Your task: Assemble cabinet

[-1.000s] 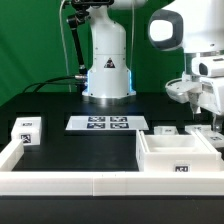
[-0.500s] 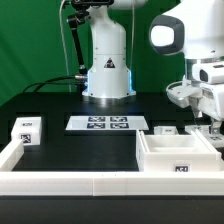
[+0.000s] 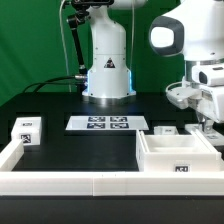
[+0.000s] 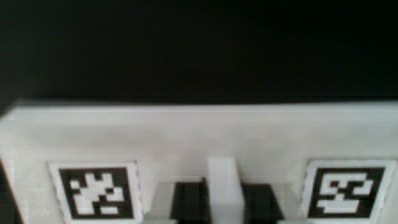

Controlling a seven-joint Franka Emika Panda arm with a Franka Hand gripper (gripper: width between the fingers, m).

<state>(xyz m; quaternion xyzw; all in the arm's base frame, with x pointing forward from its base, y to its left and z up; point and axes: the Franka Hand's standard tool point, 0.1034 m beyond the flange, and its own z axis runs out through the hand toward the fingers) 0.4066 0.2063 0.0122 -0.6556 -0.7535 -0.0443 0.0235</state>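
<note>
The cabinet [image 3: 176, 156], an open white box with a tag on its front, stands at the front on the exterior view's right. My gripper [image 3: 205, 122] hangs just behind it, low over a white tagged part [image 3: 206, 131]. In the wrist view that part [image 4: 196, 135] fills the lower half, with two tags. Two dark shapes flank a thin white rib [image 4: 222, 195] at the edge. They are my fingers, and the jaws stand slightly open, closing. A small white tagged block [image 3: 27, 131] sits at the exterior view's left.
The marker board [image 3: 108, 124] lies flat in the middle, in front of the arm's base [image 3: 107, 75]. Another small white piece [image 3: 165, 129] lies behind the cabinet. Low white border rails [image 3: 70, 180] run along the front and left.
My arm and gripper have moved a little down, over the tagged part behind the cabinet. The loose parts have not moved.
</note>
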